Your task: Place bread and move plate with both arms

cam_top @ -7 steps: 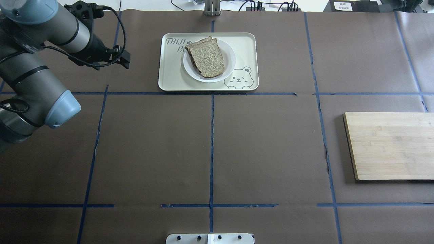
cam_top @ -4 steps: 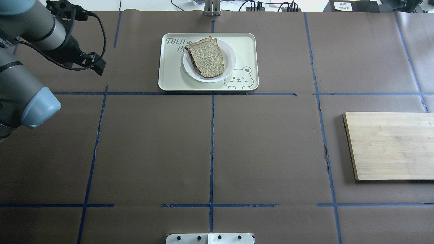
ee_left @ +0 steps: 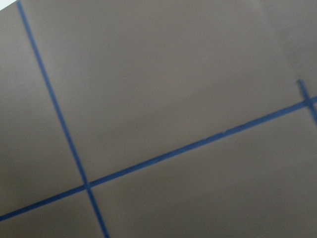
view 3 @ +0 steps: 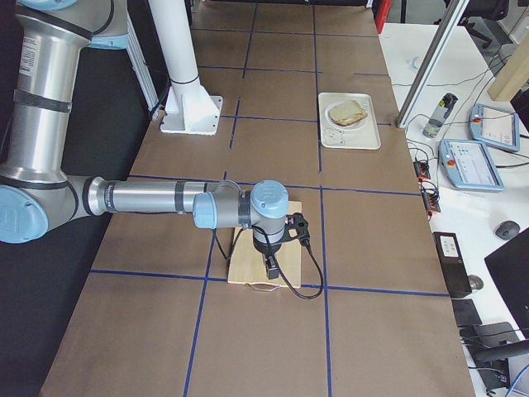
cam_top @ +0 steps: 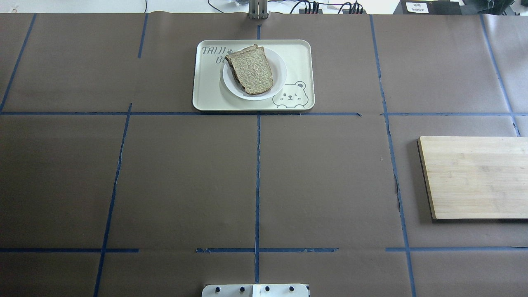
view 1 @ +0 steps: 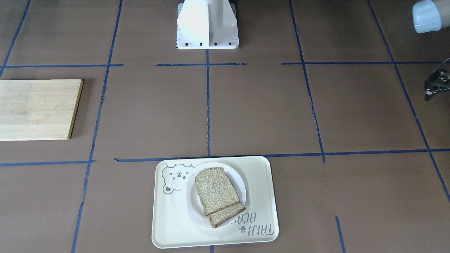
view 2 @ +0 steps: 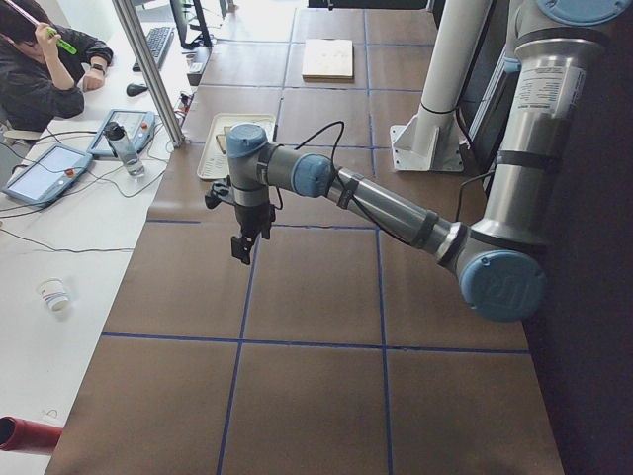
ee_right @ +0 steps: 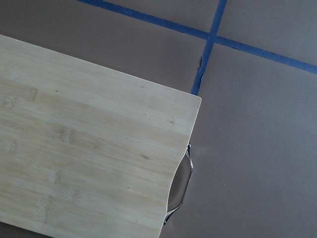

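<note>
The bread [cam_top: 251, 70] is a plain tan slice lying on the small white plate [cam_top: 281, 76], on top of a second slice whose edge peeks out. It also shows in the front view [view 1: 216, 189] on the plate [view 1: 243, 183]. My left gripper [view 1: 433, 88] hangs over bare table far off to the left side, apart from the plate; it also shows in the exterior left view [view 2: 240, 249], and I cannot tell its state. My right gripper [view 3: 272, 269] hovers over the wooden cutting board [view 3: 248, 269]; I cannot tell its state. Neither wrist view shows fingers.
The plate stands in a cream tray [cam_top: 297, 53] with a bear drawing, at the table's far centre. The cutting board [cam_top: 474, 177] lies at the right edge. The white pedestal [view 1: 207, 24] stands at the robot's side. Blue tape lines cross the brown table cover.
My left arm has drawn back to the left and left the overhead view. Bread, plate, tray and board have not moved.
</note>
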### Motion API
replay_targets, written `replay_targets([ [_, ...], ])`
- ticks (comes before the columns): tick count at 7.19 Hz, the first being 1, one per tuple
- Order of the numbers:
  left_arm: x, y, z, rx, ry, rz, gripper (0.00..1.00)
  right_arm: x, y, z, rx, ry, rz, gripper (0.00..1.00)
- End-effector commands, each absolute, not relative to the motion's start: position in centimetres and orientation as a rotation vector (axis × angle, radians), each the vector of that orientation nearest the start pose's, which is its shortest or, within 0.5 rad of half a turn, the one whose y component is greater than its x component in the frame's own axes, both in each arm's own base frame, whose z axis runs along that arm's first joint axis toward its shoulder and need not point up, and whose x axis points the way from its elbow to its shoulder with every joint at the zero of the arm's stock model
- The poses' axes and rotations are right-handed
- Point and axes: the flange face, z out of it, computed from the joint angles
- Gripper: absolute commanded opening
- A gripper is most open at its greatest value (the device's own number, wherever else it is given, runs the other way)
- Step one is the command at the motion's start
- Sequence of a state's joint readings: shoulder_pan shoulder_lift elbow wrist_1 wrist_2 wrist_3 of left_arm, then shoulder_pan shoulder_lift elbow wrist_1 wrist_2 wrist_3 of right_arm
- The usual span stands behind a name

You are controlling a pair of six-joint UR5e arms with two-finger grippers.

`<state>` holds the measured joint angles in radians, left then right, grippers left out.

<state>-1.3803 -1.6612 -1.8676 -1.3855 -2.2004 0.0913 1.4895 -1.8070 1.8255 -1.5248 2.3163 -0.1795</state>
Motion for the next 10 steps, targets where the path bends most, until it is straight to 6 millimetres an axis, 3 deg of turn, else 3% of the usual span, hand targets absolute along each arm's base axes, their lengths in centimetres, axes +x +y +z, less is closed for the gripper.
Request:
replay_targets([
  [1, -1.7, -42.7, 60.7, -0.014, 0.691, 0.242, 1.0, 3.3, -40.1, 63.7, 0.095, -0.744, -0.271, 1.0],
  [2, -1.8, -42.3, 62.6, -0.052, 0.689, 0.224, 1.0, 3.3, -40.1, 63.7, 0.095, -0.744, -0.271, 1.0],
  [4, -6.2, -41.9, 62.1, -0.004, 0.693, 0.119, 1.0, 3.3, -40.1, 63.7, 0.096, -0.744, -0.273, 1.0],
  [6, -6.4, -41.6, 63.8, -0.03, 0.701, 0.11, 1.0, 3.3, -40.1, 63.7, 0.095, -0.744, -0.271, 1.0],
  [9, -6.2, -41.9, 62.8, -0.015, 0.719, 0.11, 1.0, 3.3, -40.1, 63.7, 0.095, -0.744, -0.271, 1.0],
  [10, -6.1, -41.9, 63.4, -0.027, 0.719, 0.109, 1.0, 3.3, -40.1, 63.7, 0.095, -0.744, -0.271, 1.0],
])
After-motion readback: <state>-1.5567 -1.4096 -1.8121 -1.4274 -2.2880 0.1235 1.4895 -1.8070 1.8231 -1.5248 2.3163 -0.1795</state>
